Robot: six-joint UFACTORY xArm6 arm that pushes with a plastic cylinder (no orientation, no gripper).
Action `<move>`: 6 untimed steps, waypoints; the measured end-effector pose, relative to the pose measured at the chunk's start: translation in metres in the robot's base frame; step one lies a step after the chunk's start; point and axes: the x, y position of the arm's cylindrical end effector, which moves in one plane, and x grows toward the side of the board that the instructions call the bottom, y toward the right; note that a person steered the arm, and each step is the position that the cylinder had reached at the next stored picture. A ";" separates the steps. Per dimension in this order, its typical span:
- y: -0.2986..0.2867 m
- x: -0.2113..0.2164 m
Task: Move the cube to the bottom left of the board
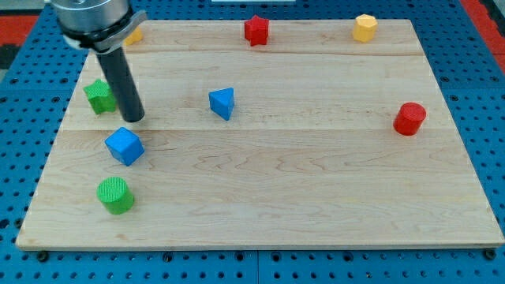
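End effector, bare rod, nothing pinched: my tip (pixel 134 119) just above blue cube (pixel 125 146); no writing.

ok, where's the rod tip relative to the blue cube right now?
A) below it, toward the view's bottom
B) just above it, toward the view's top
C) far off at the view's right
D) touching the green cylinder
B: my tip sits just above the blue cube, toward the view's top, with the green cylinder well below both.

Tip (pixel 133 118) just above cube (pixel 124 146); cylinder (pixel 115 195) below cube.
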 end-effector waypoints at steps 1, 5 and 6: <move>0.011 0.023; -0.066 0.107; 0.000 0.109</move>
